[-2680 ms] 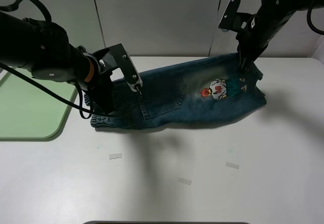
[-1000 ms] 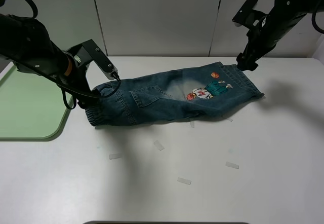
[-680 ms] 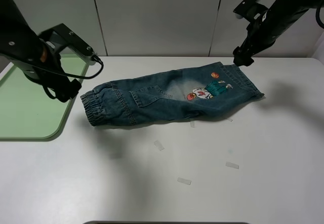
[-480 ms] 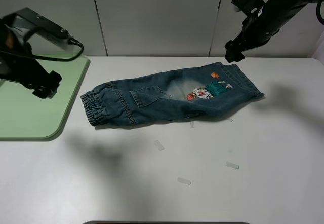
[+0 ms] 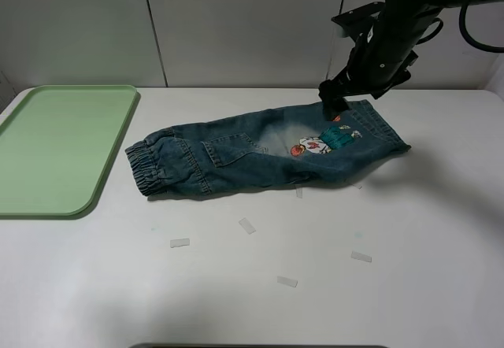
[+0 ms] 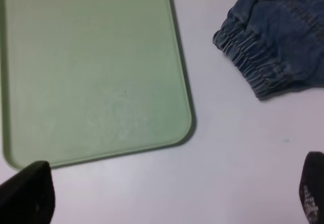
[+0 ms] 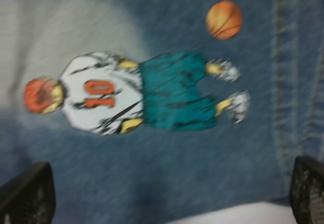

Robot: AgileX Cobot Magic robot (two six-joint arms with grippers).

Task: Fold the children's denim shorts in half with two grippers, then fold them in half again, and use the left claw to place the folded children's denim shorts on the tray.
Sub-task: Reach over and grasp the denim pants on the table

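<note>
At the far left lies the tray, smooth pale green plastic, rectangular with rounded corners and a low raised rim. The left claw shows only in its wrist view, two dark fingertips spread wide with nothing between them, looking down on a tray corner and bare table.

Just right of the tray, on the table and not touching it, lie the children's denim shorts, flat and long. They are dark washed denim with a puckered elastic waistband toward the tray, a stitched pocket, and a pale faded patch in the middle. Toward the hem sits a cartoon patch of a basketball player in a white shirt and teal shorts. The right gripper hangs over this patch with its jaws wide. Whether its tips touch the cloth I cannot tell.

The table is matt white, dotted with small pale slips. Behind it stand plain grey wall panels.

Half a second ago the left arm stood over the tray in the high view. Now it is gone from there. The right arm has moved in from the far edge over the patch. The shorts have not shifted.
</note>
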